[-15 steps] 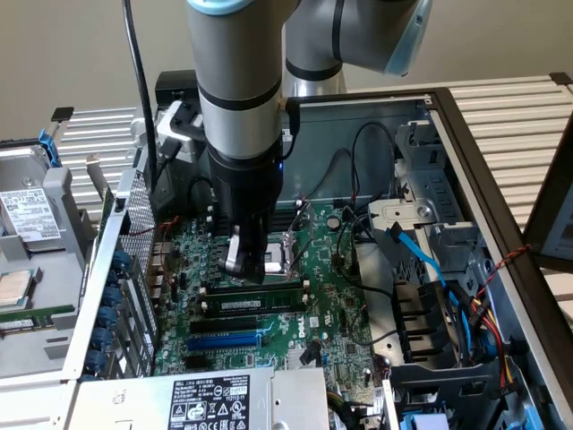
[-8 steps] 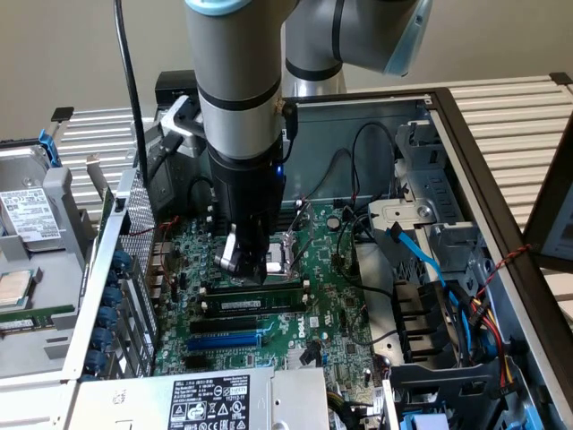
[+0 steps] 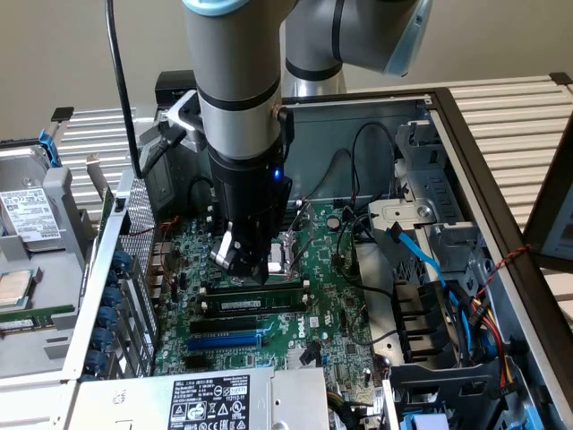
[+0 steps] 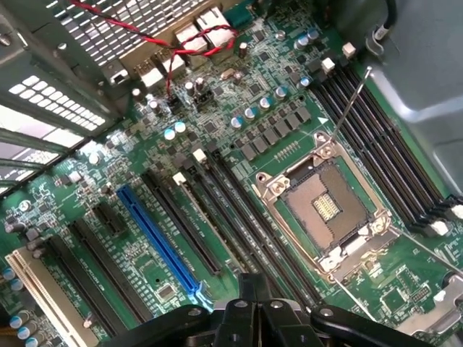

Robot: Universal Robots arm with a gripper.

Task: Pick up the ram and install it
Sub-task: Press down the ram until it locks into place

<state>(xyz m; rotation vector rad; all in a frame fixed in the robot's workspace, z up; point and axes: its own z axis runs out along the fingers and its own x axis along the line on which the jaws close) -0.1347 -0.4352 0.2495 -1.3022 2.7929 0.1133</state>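
Note:
The ram [image 3: 252, 305], a thin green stick with a small white label, stands on edge in a long black slot on the motherboard [image 3: 331, 305], in front of the CPU socket [image 3: 283, 253]. The slot just behind it is empty. My gripper [image 3: 253, 269] hangs just above and behind this stick, pointing down at the board. In the wrist view the gripper [image 4: 249, 280] has its fingers drawn together with nothing visible between them, over the black slots [image 4: 249, 217] beside the CPU socket [image 4: 325, 206].
The board lies inside an open PC case with metal walls [image 3: 358, 134] all round. A blue slot [image 3: 224, 340] and a power supply [image 3: 215, 399] lie nearer the front. Blue and black cables [image 3: 430, 269] and a drive cage [image 3: 448, 340] crowd the exterior view's right.

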